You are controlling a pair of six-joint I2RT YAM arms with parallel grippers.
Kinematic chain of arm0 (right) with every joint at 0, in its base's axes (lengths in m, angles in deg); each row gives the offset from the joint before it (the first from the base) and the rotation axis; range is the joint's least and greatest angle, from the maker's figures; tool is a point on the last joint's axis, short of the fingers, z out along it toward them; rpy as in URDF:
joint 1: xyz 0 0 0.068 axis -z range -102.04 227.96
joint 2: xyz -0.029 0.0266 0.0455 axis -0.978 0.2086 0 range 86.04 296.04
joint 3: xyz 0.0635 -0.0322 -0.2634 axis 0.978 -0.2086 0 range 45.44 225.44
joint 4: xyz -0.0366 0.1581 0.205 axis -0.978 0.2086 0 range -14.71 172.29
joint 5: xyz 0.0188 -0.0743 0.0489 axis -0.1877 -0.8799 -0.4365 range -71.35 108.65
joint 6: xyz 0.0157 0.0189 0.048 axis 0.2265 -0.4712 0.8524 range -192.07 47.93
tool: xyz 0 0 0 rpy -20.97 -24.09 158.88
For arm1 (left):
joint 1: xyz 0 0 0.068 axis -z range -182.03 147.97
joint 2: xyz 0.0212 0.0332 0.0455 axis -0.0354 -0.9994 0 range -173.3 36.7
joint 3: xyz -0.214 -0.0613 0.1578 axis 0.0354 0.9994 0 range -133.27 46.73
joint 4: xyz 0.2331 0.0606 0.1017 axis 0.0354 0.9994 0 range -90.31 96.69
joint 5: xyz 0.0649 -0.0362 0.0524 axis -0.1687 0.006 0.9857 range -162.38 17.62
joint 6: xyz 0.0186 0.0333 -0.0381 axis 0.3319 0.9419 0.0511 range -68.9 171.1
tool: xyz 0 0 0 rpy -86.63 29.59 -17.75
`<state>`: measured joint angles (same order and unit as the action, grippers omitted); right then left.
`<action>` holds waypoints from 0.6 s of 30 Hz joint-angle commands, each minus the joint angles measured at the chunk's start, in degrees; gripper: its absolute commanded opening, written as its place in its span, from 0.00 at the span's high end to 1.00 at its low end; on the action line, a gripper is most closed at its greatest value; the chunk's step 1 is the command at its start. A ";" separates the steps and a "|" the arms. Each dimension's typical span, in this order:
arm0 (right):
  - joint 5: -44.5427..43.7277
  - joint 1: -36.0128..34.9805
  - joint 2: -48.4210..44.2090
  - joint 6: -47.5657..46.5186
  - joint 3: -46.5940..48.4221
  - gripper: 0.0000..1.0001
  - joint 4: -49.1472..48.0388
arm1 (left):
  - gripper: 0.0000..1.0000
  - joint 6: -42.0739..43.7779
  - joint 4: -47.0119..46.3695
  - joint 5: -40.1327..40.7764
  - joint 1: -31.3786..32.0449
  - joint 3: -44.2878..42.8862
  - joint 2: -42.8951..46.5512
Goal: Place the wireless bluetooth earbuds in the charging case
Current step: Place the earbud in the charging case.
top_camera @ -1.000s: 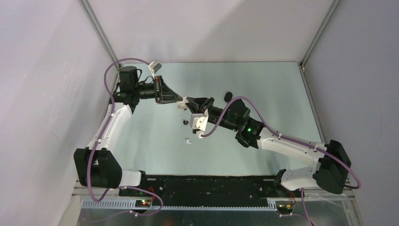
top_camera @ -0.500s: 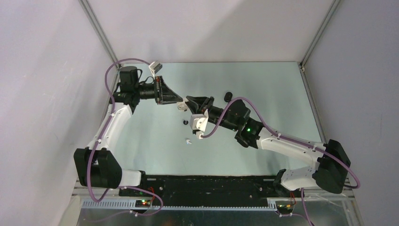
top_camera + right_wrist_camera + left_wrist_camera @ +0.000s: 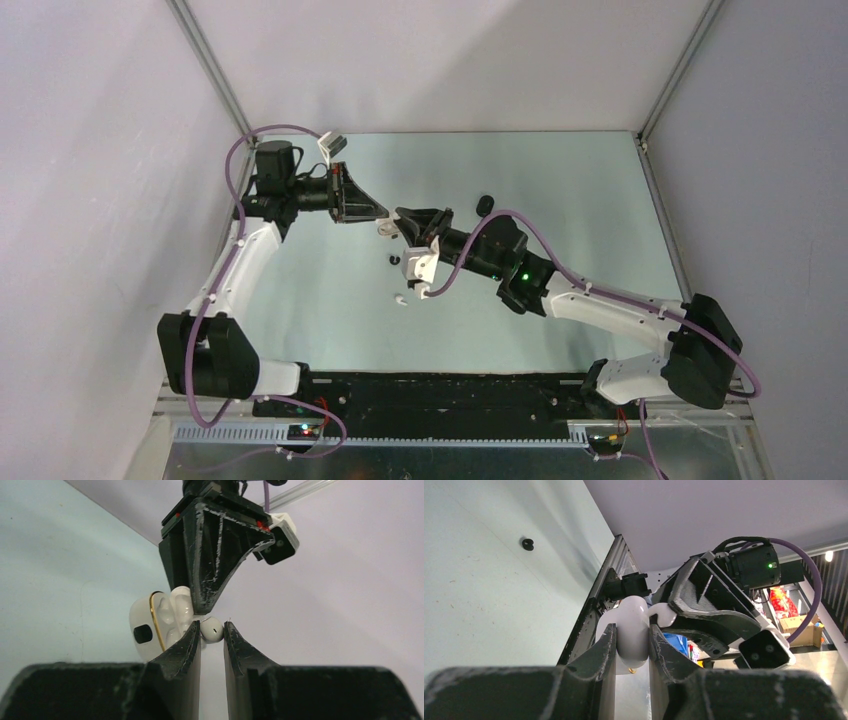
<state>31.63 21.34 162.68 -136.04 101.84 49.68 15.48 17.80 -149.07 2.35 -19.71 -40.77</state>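
Insertion judged barely begun: left jaws clamp the open charging case (image 3: 633, 630), right jaws pinch one white earbud (image 3: 212, 629) at its mouth; a second earbud (image 3: 400, 299) lies on the worktop (image 3: 560, 180) near the right jaws.

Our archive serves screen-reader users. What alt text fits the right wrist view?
The right gripper pinches a white earbud in its jaws, just beside an open white charging case clamped by the left gripper, which enters from the frame's top. Pale table and wall lie behind.
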 commanded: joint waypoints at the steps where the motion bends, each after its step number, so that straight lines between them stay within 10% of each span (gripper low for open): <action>1: 0.89 0.26 0.52 -1.86 -1.08 1.00 -3.03 | 1.00 -1.09 -1.06 -2.61 0.41 -1.33 -0.11; 18: 0.58 0.05 -0.25 -3.60 -3.42 1.00 -4.37 | 1.00 -2.34 -0.99 -3.69 0.41 -1.90 -1.19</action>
<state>31.93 21.45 163.10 -138.64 99.44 48.46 15.00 17.78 -149.46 2.35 -19.71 -41.49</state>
